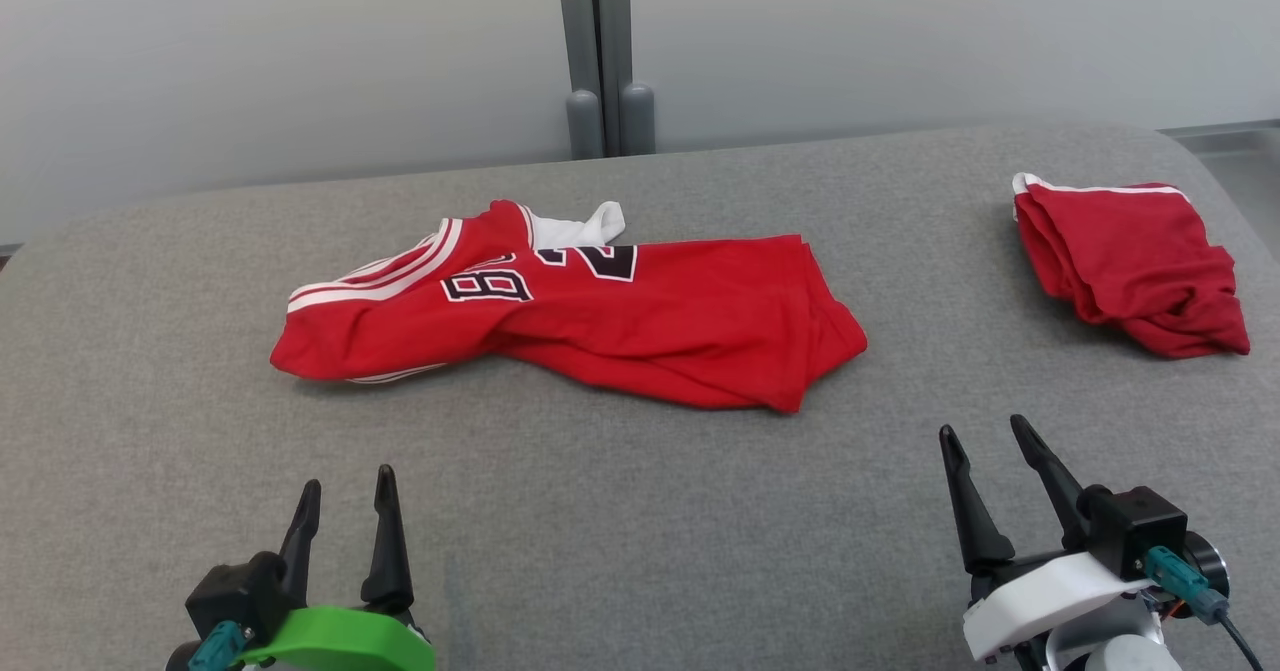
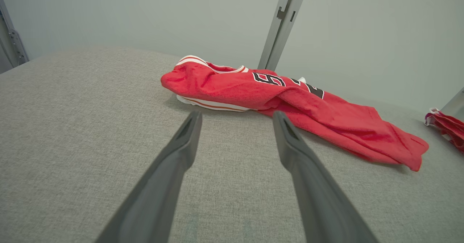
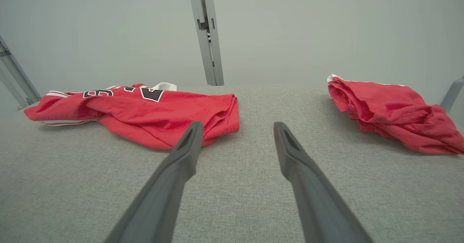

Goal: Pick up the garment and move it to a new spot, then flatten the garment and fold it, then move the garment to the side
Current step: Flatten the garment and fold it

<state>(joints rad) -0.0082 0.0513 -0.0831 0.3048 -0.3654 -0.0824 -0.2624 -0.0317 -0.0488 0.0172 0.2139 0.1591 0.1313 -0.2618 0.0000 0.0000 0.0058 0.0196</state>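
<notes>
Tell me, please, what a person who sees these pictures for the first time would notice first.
The bright red jersey with black numbers, lying crumpled in the middle of the grey surface, catches the eye first. A second red garment sits bunched at the far right. Near the robot, the left tool and right tool stand open and empty.

A grey fabric-covered pad (image 1: 620, 521) with rounded far corners carries two things. A red jersey (image 1: 650, 321) lies crumpled near the middle, stretched left to right, with white stripes at its left end, black white-edged numerals on top and a bit of white cloth at its far edge. Its right end is bunched into folds. Well apart from it, toward the far right corner, lies a second red cloth (image 1: 1130, 261), loosely folded into a bundle, with a white band along its far edge
</notes>
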